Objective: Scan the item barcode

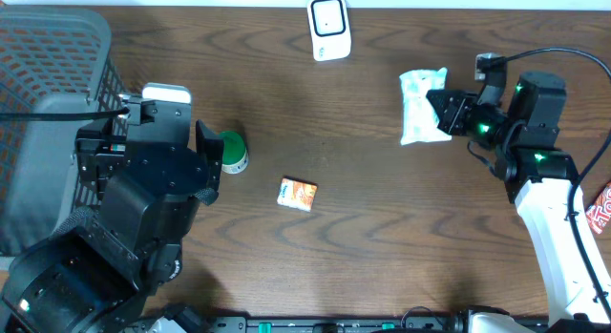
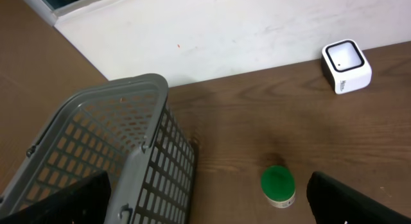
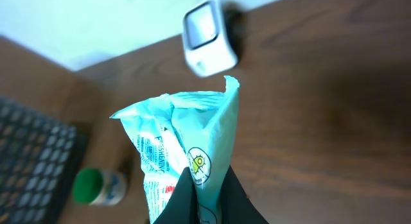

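Above the right side of the desk (image 1: pixel 382 228), the right end effector (image 1: pixel 449 112) pinches a pale blue packet (image 1: pixel 421 104), short of the white scanner (image 1: pixel 328 26). Next, probably: bring its barcode before the scanner. The left end effector (image 2: pixel 207 199) hangs spread.

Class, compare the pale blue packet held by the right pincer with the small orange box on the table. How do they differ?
The packet is soft, crinkled and pale blue; the orange box is flat and rectangular. The packet looks larger than the box. The right pincer is shut on the packet, while the box lies untouched on the table. Both are small packaged goods.
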Controlling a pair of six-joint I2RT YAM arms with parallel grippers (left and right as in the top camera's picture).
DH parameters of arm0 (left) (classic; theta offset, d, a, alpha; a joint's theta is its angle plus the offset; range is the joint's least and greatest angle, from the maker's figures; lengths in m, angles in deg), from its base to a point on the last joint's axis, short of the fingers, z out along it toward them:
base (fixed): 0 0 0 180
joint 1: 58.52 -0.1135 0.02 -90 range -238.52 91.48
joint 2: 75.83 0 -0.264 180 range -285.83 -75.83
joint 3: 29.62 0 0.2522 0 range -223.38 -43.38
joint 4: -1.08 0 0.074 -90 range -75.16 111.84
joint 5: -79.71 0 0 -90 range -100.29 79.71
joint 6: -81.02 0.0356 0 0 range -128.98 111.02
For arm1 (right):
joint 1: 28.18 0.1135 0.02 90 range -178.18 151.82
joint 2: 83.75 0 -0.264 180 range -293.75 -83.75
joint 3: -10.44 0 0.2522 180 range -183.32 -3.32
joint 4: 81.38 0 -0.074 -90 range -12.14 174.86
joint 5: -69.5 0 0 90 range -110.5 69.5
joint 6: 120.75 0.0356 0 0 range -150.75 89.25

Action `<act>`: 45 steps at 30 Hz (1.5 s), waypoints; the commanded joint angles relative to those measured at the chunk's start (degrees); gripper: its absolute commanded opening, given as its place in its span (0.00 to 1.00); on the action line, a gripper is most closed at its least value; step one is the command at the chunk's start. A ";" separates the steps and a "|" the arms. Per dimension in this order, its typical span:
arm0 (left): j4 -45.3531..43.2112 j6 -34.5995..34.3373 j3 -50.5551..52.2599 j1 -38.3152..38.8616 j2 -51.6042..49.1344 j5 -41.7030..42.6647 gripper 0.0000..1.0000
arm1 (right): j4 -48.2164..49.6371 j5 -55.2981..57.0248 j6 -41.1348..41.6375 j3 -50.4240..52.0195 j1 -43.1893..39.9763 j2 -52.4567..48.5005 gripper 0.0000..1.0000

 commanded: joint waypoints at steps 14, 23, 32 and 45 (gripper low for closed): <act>0.13 0.28 -0.35 -0.20 -0.20 -1.14 0.98 | 6.93 11.47 -4.90 -0.48 4.20 1.33 0.02; 0.13 0.28 -0.35 -0.20 -0.20 -1.14 0.98 | 7.32 5.05 -1.36 -0.48 5.57 1.33 0.02; 0.13 0.28 -0.35 -0.20 -0.20 -1.14 0.98 | 17.70 11.32 -3.74 -0.48 11.04 -2.10 0.02; 0.13 0.28 -0.35 -0.20 -0.20 -1.14 0.98 | 47.91 42.42 -26.62 -0.66 25.75 -19.69 0.01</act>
